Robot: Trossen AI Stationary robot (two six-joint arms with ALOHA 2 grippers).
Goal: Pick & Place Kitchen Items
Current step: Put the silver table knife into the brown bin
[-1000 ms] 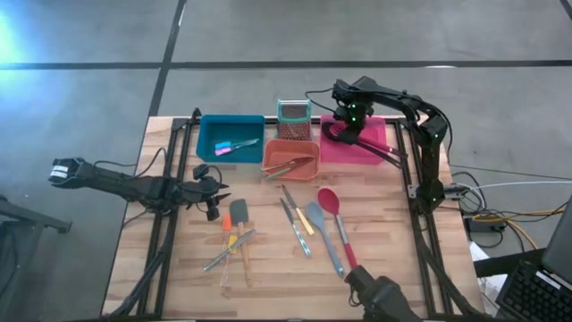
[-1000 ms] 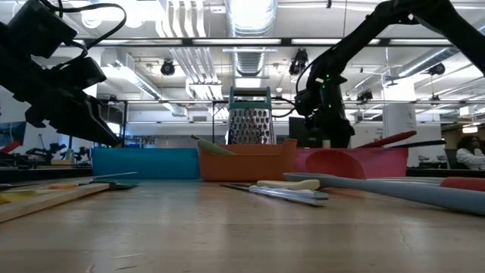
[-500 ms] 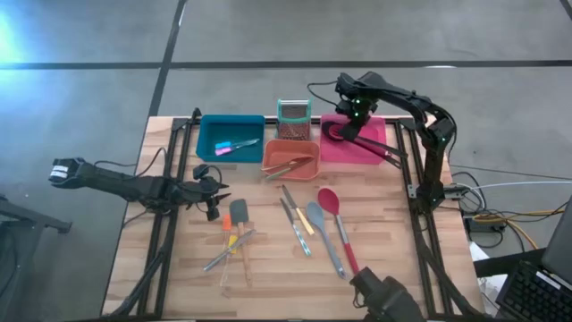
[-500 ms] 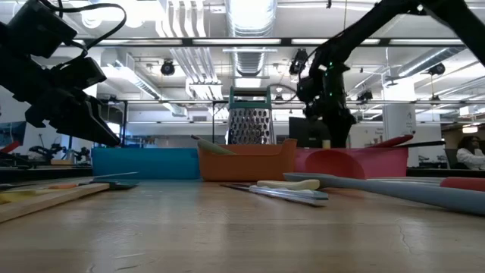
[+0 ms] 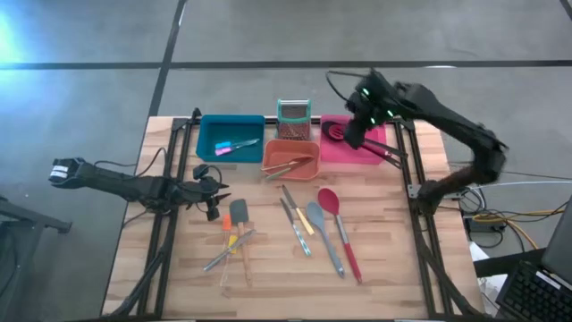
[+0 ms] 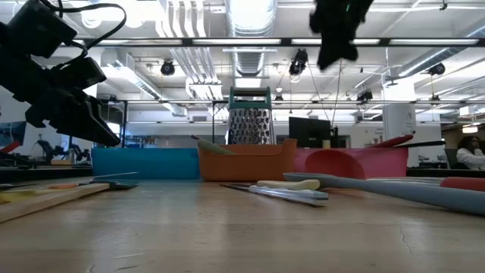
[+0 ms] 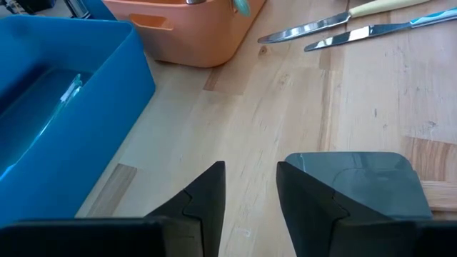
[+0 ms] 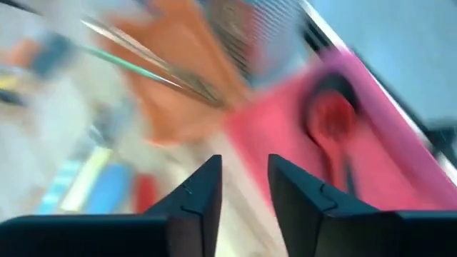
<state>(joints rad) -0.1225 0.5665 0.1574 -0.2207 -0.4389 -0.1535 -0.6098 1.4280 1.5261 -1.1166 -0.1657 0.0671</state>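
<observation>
The kitchen items were split between the bins and the table (image 5: 268,277). In the high view we counted small tools with pink and blue handles (image 5: 234,145) in the blue bin (image 5: 207,134), two utensils (image 5: 288,166) in the orange bin (image 5: 295,146), and a black utensil (image 5: 334,132) plus a long dark handle (image 5: 386,152) in the pink bin (image 5: 375,134). The mesh grater holder (image 5: 293,116) stood behind the orange bin.

Still loose on the wood we found:
- a red spoon (image 5: 329,202) with its long red handle, and a grey spatula (image 5: 315,216) just beside it;
- two knives (image 5: 295,219) near the centre;
- a dark grey spatula (image 5: 239,213), an orange-handled tool (image 5: 228,237) and metal cutlery (image 5: 228,250) toward the left.

We judged the task partly done: several items sorted, at least seven left.

The right gripper (image 5: 355,134) was above the pink bin, well clear of the table in the low view. Its wrist view showed a gap between the fingers and nothing held; we judged it open and empty, though that view was blurred.

The left gripper (image 5: 213,199) hovered low over the table, just beside the dark grey spatula. Its fingers (image 7: 207,203) stood slightly apart with bare wood between them, gripping nothing. We judged that spatula its likely next pick.
</observation>
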